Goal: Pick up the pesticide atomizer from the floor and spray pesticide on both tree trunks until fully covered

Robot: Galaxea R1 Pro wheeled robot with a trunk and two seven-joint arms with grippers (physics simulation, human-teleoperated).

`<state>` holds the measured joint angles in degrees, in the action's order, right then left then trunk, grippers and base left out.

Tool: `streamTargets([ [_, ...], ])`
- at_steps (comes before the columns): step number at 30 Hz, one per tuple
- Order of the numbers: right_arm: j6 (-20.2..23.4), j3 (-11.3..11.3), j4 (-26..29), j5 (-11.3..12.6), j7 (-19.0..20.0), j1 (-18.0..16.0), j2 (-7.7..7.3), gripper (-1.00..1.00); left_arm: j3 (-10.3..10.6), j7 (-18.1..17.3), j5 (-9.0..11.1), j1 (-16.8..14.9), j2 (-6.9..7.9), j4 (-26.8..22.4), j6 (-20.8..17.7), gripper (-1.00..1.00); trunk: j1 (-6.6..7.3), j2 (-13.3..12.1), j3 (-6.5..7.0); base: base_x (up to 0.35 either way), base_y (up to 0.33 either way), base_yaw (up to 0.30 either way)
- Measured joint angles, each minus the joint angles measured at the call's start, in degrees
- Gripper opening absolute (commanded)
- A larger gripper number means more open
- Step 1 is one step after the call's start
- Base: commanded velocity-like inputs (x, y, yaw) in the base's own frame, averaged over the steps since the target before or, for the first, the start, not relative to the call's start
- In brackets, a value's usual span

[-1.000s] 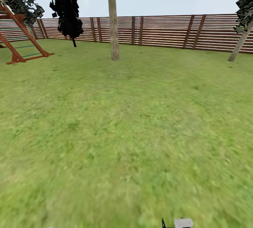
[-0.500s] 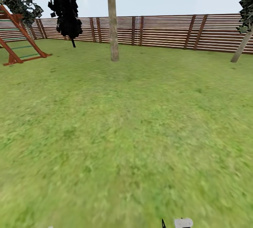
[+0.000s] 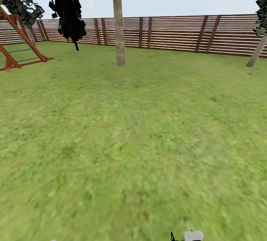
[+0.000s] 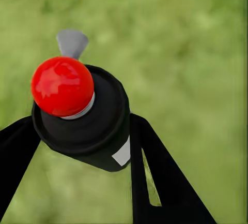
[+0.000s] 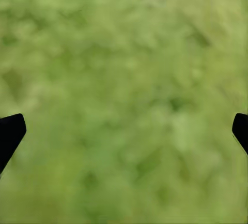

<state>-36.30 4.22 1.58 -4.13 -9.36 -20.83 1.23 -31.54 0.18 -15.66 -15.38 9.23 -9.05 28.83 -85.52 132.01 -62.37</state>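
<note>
- The left gripper (image 4: 82, 146) held the spray bottle (image 4: 85, 125) – its two black fingers (image 4: 155, 172) pressed against either side of the dark body in the left wrist view.
- The bottle's red ball top (image 4: 62, 86) sat in the upper left of that frame, with a small grey nozzle tip (image 4: 72, 43) poking out above it and a corner of white label (image 4: 123, 154) showing low on the body.
- Behind the bottle lay blurred green grass (image 4: 196, 53).
- The right gripper (image 5: 124, 131) was spread wide and held nothing – only its two black fingertips (image 5: 10, 133) showed, at the left and right edges of the right wrist view, over grass.
- In the head view, lawn (image 3: 133, 141) filled most of the frame, running up to a brown slatted fence (image 3: 178, 33) across the top.
- A tall bare tree trunk (image 3: 118, 22) stood upright in the upper middle, well apart from the robot.
- A second, leaning trunk (image 3: 256, 56) showed at the upper right edge.
- A dark narrow tree (image 3: 66, 7) stood in the upper left, beside a red wooden climbing frame (image 3: 18, 44) at the left edge.
- A small pale robot part (image 3: 193, 235) peeked in at the bottom edge, right of centre.
</note>
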Motion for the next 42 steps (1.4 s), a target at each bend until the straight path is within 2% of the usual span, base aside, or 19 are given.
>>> streamTargets([
  [42, 0.0, 0.0, 0.0, 0.0, 0.0, 0.0, 0.0, 1.0, 0.0, 0.0, 0.0, 0.0, 0.0, 0.0, 0.0, -1.0, 0.0, 0.0, 0.0, 0.338, 0.0, 0.0],
])
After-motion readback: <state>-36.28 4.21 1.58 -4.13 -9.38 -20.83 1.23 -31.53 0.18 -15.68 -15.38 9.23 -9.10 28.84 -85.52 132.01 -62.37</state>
